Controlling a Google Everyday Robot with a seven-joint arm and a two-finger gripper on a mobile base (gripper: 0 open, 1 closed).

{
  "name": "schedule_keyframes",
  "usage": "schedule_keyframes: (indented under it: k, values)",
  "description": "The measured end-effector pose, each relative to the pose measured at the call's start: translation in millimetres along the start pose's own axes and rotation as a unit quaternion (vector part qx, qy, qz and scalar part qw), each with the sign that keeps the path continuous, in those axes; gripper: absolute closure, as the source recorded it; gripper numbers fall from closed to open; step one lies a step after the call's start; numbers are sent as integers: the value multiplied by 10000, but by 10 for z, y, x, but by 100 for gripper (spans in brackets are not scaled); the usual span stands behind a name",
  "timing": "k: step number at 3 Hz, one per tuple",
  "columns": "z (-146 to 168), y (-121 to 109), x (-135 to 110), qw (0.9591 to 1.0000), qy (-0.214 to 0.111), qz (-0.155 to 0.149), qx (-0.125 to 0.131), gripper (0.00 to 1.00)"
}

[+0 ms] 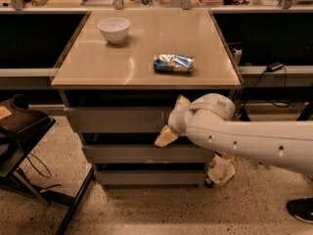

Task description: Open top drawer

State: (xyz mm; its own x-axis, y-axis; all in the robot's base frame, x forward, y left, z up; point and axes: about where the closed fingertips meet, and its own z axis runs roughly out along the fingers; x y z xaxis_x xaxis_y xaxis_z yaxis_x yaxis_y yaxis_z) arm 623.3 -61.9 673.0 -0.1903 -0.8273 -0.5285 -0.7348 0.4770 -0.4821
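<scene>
The top drawer is the tallest grey front under the tan counter, sitting flush with the two shorter fronts below it. My gripper is in front of its right part, reached in from the right on a white arm. One tan finger sits at the drawer's upper edge and the other at its lower edge, so the gripper stands open across the front. The wrist hides the drawer's right end.
A white bowl and a blue snack bag lie on the counter. A dark stand is at the left on the speckled floor. A crumpled pale cloth lies by the cabinet's lower right.
</scene>
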Motion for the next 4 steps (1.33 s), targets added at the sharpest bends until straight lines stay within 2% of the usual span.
schedule_keyframes:
  k: [1,2,3,4]
  values:
    - [718,-507,-11,9994,22,214,254,0]
    - [711,-508,-18,9994,18,212,256,0]
    - [711,-508,-18,9994,18,212,256,17]
    - [711,-508,-18,9994,18,212,256,41]
